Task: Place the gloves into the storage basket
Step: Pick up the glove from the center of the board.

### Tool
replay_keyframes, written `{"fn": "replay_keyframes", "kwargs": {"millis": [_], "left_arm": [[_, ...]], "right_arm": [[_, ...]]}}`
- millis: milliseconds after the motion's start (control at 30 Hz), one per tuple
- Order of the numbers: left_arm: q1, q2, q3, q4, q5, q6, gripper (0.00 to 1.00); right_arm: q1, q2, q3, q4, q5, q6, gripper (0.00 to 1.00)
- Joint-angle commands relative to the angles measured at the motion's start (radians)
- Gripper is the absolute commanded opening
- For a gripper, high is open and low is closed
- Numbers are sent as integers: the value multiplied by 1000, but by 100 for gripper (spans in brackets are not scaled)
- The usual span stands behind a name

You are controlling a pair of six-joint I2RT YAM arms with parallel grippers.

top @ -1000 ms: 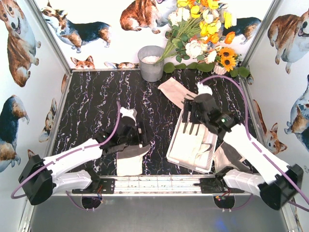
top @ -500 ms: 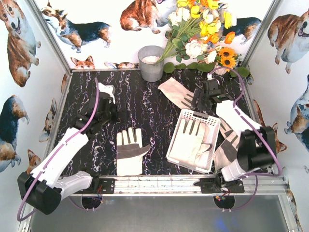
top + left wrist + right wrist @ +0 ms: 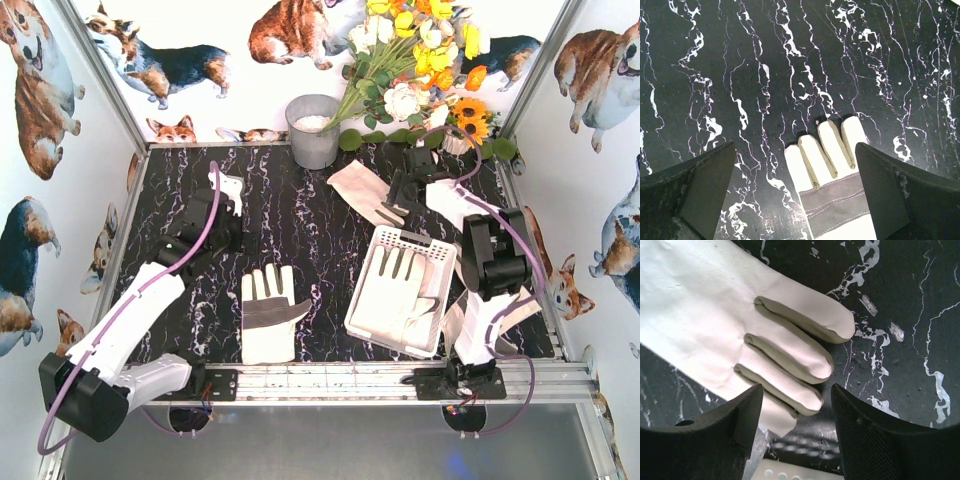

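The left claw (image 3: 795, 155) hangs wide apart over the black marbled desk (image 3: 300, 225). The fingertips of a patched glove (image 3: 827, 165) lie flat between its jaws, clear of both. The right claw (image 3: 797, 407) is also apart, low over the fingers of a plain white glove (image 3: 730, 315). That glove lies just behind the storage basket (image 3: 412, 238), which holds other gloves (image 3: 395, 290).

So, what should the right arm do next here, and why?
Probably ease the right tool down and close it on the fingers of the white glove. Its jaws stand open on either side of a fingertip, and this glove lies flat on the table, outside the basket.
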Motion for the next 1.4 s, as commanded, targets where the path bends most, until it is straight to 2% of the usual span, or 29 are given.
{"fn": "replay_keyframes", "kwargs": {"millis": [0, 233, 300, 467, 567, 700, 967, 1367], "left_arm": [[12, 14, -37, 59, 8, 51, 100], [11, 85, -32, 60, 64, 81, 100], [10, 96, -35, 66, 63, 81, 100], [11, 119, -40, 64, 68, 78, 100], [12, 120, -42, 65, 62, 80, 100], [12, 115, -49, 79, 77, 75, 100], [12, 95, -56, 90, 89, 70, 100], [11, -6, -95, 133, 113, 87, 100]], "right_arm": [[-6, 58, 53, 12, 73, 48, 58], [-7, 139, 135, -50, 103, 38, 58], [-8, 155, 148, -48, 79, 21, 54], [-7, 178, 157, -44, 29, -10, 31], [-7, 177, 152, -50, 23, -16, 13], [-7, 128, 133, -45, -70, -38, 1], [-7, -123, -23, 29, -182, 39, 0], [-4, -376, -30, 28, -367, 123, 0]]}}
